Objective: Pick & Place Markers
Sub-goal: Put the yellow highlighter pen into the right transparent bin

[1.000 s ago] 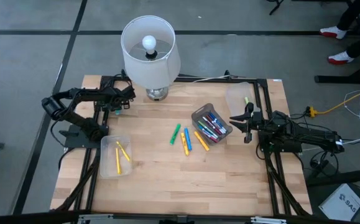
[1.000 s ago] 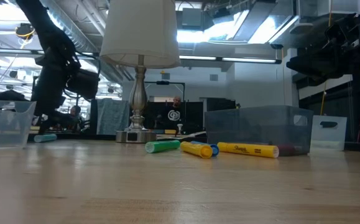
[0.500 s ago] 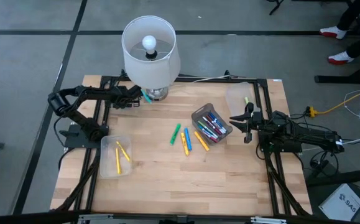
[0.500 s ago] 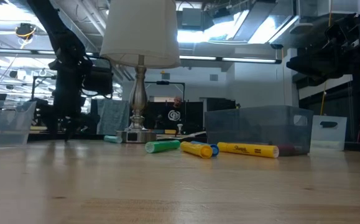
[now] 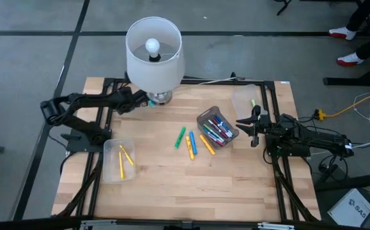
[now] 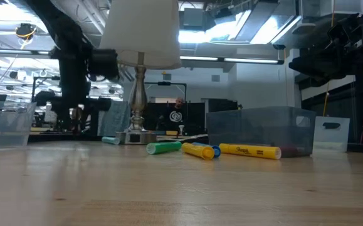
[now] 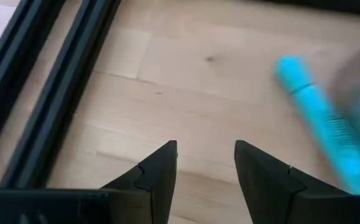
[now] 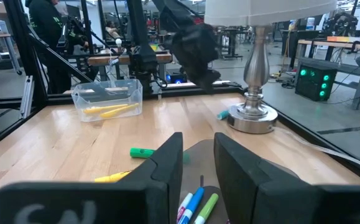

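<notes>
A teal marker (image 7: 319,124) lies flat on the table beside the lamp's base (image 5: 161,96); it also shows in the low view (image 6: 110,140). My left gripper (image 7: 206,162) hovers open just to its left (image 5: 138,99), touching nothing. Green (image 5: 180,137), blue (image 5: 193,144) and yellow (image 5: 206,144) markers lie loose at mid-table. A clear bin (image 5: 200,119) next to them holds several markers. My right gripper (image 8: 198,165) waits open at the table's right side (image 5: 245,124), just right of that bin.
A white-shaded lamp (image 5: 154,50) stands at the far edge, close to my left gripper. A clear bin (image 5: 110,148) at the near left holds yellow markers. Another clear bin (image 5: 243,96) sits at the far right. Black frame rails (image 7: 43,93) run along the table's sides.
My left gripper has travelled toward the table's right, from the far left corner to the lamp's base, rising a little and staying open. The teal marker has slid along the table from the far left to beside the lamp's base, where it now lies still.
</notes>
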